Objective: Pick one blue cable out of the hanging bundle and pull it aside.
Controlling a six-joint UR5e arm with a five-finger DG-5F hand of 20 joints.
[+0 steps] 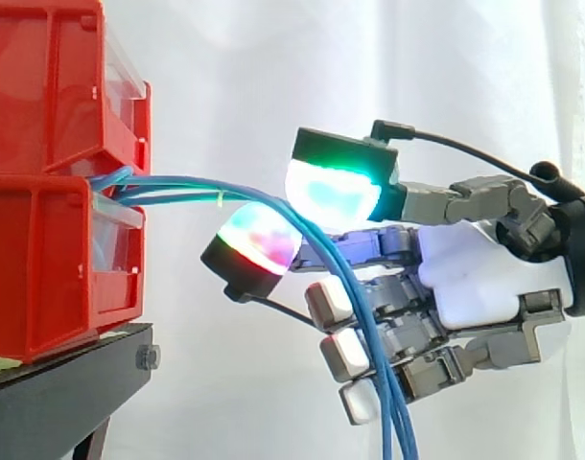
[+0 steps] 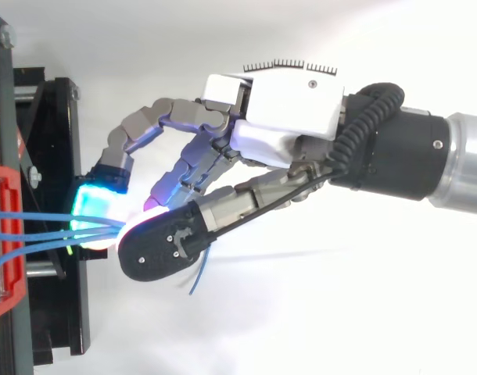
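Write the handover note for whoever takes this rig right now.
Hand: shut on the thin blue cables, its glowing pads pinching them, it seems.
Cables: leave the gap between the stacked red plastic bins on the black stand, converge at the pads, then hang down past the hand.
Done: bundle reached and pinched.
Left: single out one cable, pull it aside.

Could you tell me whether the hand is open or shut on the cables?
Shut: the hand's glowing fingertips pinch the blue cables just off the red bins. How many are caught, I cannot tell.
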